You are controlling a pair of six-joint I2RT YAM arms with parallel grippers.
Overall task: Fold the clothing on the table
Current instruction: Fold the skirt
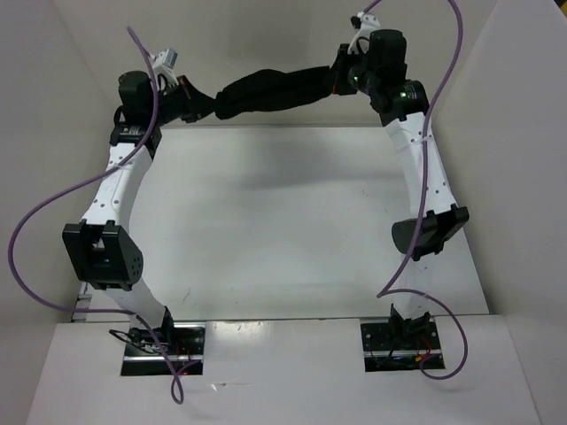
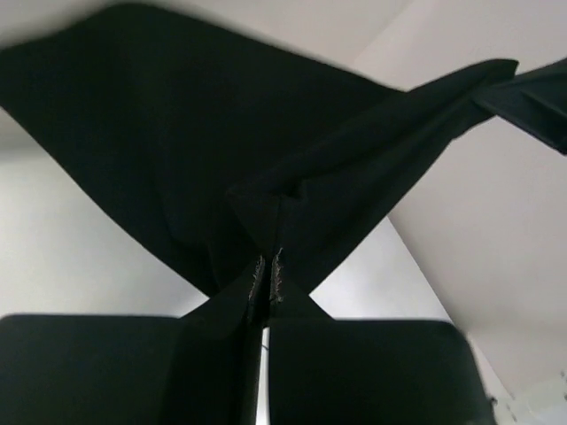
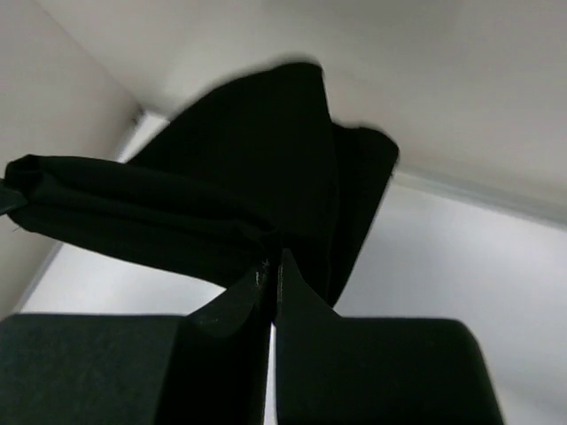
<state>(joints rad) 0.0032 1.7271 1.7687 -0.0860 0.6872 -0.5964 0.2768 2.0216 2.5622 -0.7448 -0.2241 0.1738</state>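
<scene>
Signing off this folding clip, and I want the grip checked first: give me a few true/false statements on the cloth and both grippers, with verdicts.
1. The clothing is bunched into a band stretched between the left gripper and the right gripper. True.
2. Both grippers are at the far side of the table. True.
3. The clothing lies spread flat on the table. False: it is gathered up and held between the grippers.
4. The left gripper is open and empty. False: it is shut on the clothing, with fabric pinched between its fingers.
5. The right gripper is shut on the clothing. True.
</scene>
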